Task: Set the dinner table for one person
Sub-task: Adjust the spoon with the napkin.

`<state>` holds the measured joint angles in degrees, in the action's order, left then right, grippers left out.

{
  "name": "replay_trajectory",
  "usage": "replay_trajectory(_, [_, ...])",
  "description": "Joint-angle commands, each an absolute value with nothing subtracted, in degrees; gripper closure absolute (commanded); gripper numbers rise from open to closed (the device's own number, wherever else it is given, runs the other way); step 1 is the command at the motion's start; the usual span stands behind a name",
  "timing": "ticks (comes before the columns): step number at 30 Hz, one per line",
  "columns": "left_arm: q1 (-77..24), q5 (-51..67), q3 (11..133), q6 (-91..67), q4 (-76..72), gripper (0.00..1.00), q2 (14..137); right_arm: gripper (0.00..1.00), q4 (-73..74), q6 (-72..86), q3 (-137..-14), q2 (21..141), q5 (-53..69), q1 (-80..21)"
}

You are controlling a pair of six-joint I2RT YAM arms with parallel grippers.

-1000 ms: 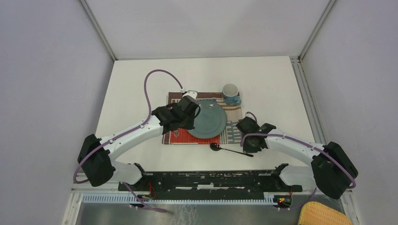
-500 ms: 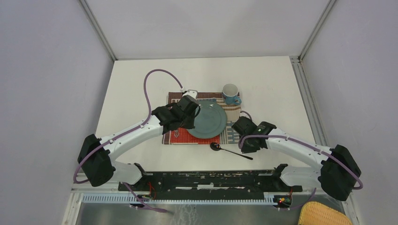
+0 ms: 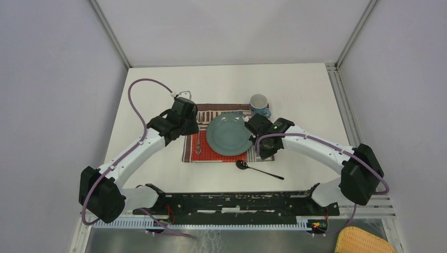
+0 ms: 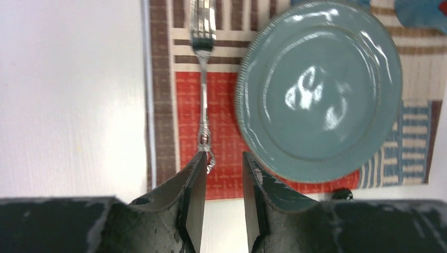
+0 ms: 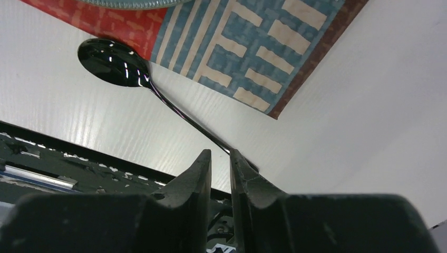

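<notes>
- I see the left arm has drawn back toward the far left since a second ago. It was at the plate's [image 3: 228, 134] left rim; it now hangs over the left edge of the placemat [image 3: 192, 156].
- The fork [image 4: 203, 100] lies flat on the placemat, just left of the plate, with its tines pointing away from the wrist camera. I judge that piece is placed.
- The left gripper [image 4: 224, 158] has its jaws a little apart with nothing between them. The fork's handle end lies well below the fingertips [image 4: 199, 167]; they do not touch.
- The right arm has swung from beside the spoon [image 5: 113, 59] to the plate's right side, below the mug [image 3: 258, 105].
- The right gripper [image 5: 220, 154] shows a narrow gap and holds nothing.
- The spoon rests on the bare dinner table [image 3: 300, 95], just off the placemat's near edge. It probably needs moving beside the plate.
</notes>
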<state>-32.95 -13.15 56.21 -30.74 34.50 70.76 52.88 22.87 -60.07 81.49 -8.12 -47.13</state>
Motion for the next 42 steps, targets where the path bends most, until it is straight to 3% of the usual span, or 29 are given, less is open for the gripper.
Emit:
replay_trajectory(1, [-28.04, -12.54, 55.8, -32.68, 31.99, 0.6, 69.9, 0.75, 52.75, 16.76, -61.47, 82.8, -3.98, -47.34])
replay_trajectory(3, [-25.75, -12.72, 55.83, -32.0, 31.73, 0.56, 70.36, 0.74, 51.34, 16.16, -60.18, 82.51, -2.41, -47.37])
replay_trajectory(15, [-11.43, 0.94, 52.53, -30.6, 25.1, 0.54, 72.77, 0.7, 43.36, 16.26, -54.1, 80.36, 2.67, -47.32])
replay_trajectory(27, [-9.55, 3.34, 52.56, -29.72, 24.77, 0.54, 71.81, 0.67, 45.56, 11.99, -59.86, 89.07, 6.91, -47.5])
replay_trajectory(42, [-8.54, 5.3, 52.29, -29.54, 23.38, 0.54, 72.7, 0.66, 47.35, 11.4, -59.15, 91.04, 8.52, -49.03])
